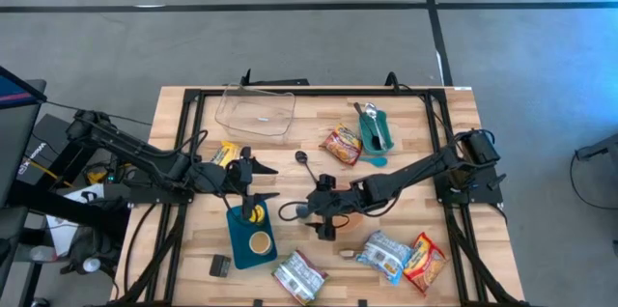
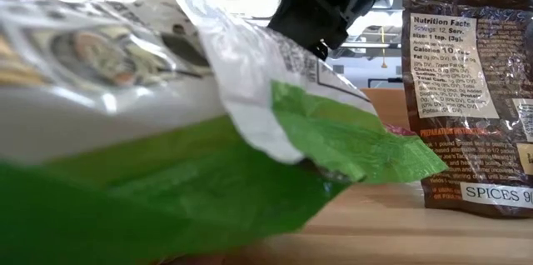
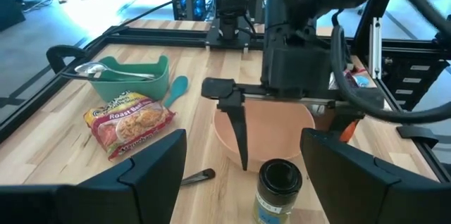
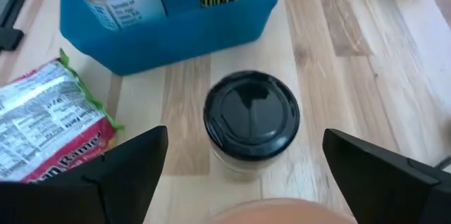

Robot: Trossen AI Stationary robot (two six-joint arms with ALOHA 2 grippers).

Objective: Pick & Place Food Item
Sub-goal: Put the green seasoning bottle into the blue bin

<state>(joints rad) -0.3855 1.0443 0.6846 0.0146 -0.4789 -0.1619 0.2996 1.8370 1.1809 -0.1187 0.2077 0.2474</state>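
a: so, high view first. both arms meet at mid-frame over the worktop; the right pincer sits just right of the blue bin, the left pincer just above that bin. what's the target?

b: i'd judge the black-lidded jar, lower centre, near the peach bowl.

a: low view?

b: mostly blocked by a green-and-white packet; a brown spice packet stands at the right edge.

a: left wrist view?

b: left pincer wide apart, holding nothing. ahead, the right arm hangs over the bowl, the jar at bottom centre, a ramen packet at left.

a: right wrist view?

b: the jar sits dead centre between spread, empty fingers, bin at top. looks like the approach step; next it needs to drop straight down and close on the jar.
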